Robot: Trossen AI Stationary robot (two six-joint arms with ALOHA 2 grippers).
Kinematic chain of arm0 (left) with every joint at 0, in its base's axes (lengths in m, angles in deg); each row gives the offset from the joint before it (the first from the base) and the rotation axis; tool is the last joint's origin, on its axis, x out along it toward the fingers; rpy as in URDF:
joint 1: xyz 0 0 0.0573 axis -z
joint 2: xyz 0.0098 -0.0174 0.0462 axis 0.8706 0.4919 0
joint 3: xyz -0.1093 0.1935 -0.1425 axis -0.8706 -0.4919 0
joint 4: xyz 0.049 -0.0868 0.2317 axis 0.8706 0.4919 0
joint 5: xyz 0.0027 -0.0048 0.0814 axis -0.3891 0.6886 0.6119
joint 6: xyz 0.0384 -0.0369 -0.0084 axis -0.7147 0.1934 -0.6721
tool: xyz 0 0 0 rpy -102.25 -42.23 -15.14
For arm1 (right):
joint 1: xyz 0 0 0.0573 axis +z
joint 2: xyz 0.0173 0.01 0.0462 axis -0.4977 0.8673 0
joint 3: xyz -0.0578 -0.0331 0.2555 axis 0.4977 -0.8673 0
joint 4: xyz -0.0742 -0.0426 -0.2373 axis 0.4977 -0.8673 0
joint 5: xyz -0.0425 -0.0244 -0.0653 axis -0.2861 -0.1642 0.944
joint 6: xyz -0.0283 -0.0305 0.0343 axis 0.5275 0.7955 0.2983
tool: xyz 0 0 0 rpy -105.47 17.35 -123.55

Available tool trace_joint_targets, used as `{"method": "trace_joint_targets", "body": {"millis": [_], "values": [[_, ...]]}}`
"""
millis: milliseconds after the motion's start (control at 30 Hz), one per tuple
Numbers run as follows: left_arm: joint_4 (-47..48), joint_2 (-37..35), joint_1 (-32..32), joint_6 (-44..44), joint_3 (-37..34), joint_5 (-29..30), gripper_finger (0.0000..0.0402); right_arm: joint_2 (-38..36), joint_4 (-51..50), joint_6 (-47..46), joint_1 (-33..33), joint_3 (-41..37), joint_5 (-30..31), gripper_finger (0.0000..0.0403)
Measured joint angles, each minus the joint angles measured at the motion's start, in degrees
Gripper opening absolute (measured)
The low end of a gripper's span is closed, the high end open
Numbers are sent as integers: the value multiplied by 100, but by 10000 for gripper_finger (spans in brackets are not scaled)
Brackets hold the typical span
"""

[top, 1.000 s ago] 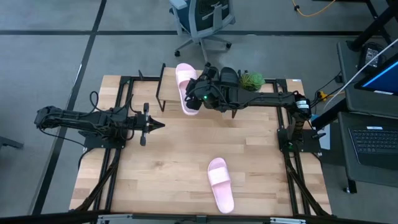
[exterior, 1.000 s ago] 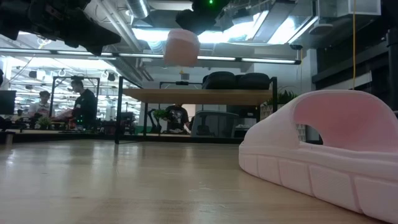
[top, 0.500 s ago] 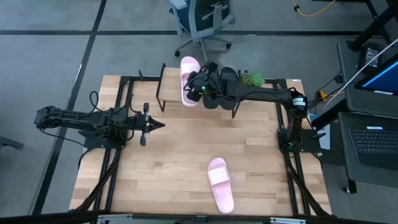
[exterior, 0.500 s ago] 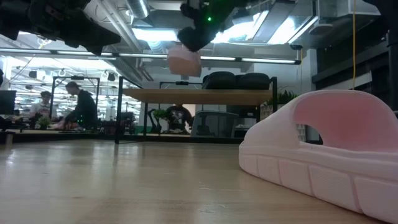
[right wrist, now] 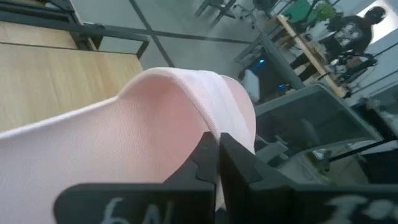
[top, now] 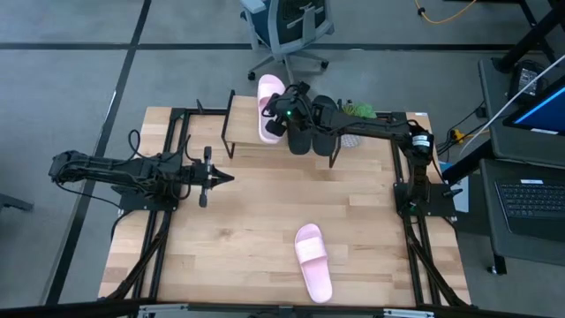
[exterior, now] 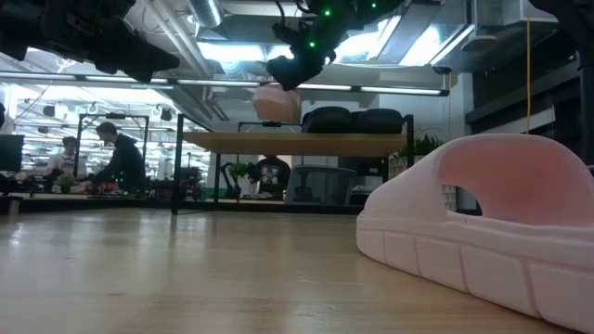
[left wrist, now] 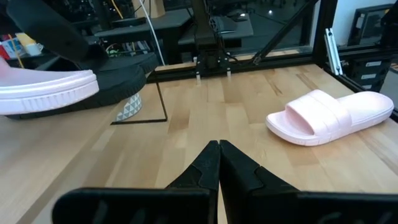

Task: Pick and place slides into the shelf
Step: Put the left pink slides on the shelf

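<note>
My right gripper [top: 281, 116] is shut on a light pink slide [top: 267, 104] at the table's far side, held above the shelf [exterior: 278, 142]. In the low view this slide [exterior: 277, 102] hangs clear of the plank top. Two black slides [exterior: 353, 119] lie on the shelf top beside it. The second pink slide [top: 312, 261] lies sole down on the table near the front edge. My left gripper [top: 225, 178] is shut and empty at the table's left, high over the wood. My right gripper pinches the pink slide's wide strap [right wrist: 208, 121] at its edge between its two fingers. The arm reaches in from the table's right. The slide is lifted clear and hangs over the shelf top without touching it.
The shelf's thin black legs [top: 231, 124] stand at the two ends of the shelf, at the middle of the table's far side. Black frame bars [top: 168, 221] run along the table's left and right sides. An office chair [top: 287, 31] stands beyond the far edge. People sit in the room behind [exterior: 116, 153].
My right gripper has carried the pink slide toward the table's far edge and over the shelf, lowering it nearer the plank top. It has stayed shut on the slide. The slide on the table has not moved.
</note>
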Motion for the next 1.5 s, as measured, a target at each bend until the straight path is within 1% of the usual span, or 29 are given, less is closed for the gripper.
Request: {"method": "trace_joint_targets", "body": {"millis": [300,933,1500], "values": [[2,0,0,13,0,0,3,0,-178,-22,-75,-101,-146,6],[0,0,0,59,0,0,3,236,-308,-101,-79,-101,-147,6],[0,0,0,57,0,0,3,245,-542,227,-82,-97,-154,6]]}}
